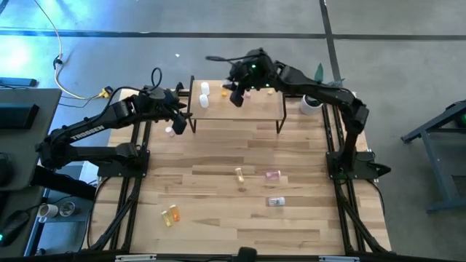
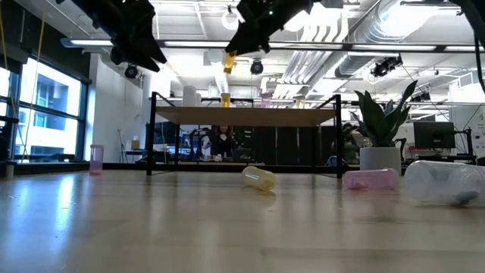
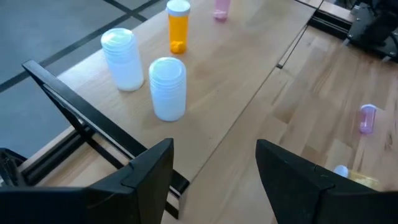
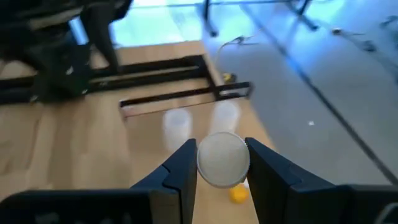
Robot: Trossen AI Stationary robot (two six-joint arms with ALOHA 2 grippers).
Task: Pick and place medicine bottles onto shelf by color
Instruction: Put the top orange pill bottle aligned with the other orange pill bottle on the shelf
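The shelf (image 1: 237,109) is standing along the bench's far edge, already carrying two white bottles (image 3: 168,87) at its left end, with an orange bottle (image 3: 178,26) and a pink one further along, apparently grouped by color. The right gripper (image 4: 219,163) is hanging above the shelf's middle, fingers clamped on a held bottle (image 4: 222,158), cap facing the camera, probably to set it down upright. The left gripper (image 3: 214,165) is hovering off the shelf's left end, fingers apart and empty. Loose bottles (image 1: 272,175) are lying around the bench's middle and near-left area, waiting.
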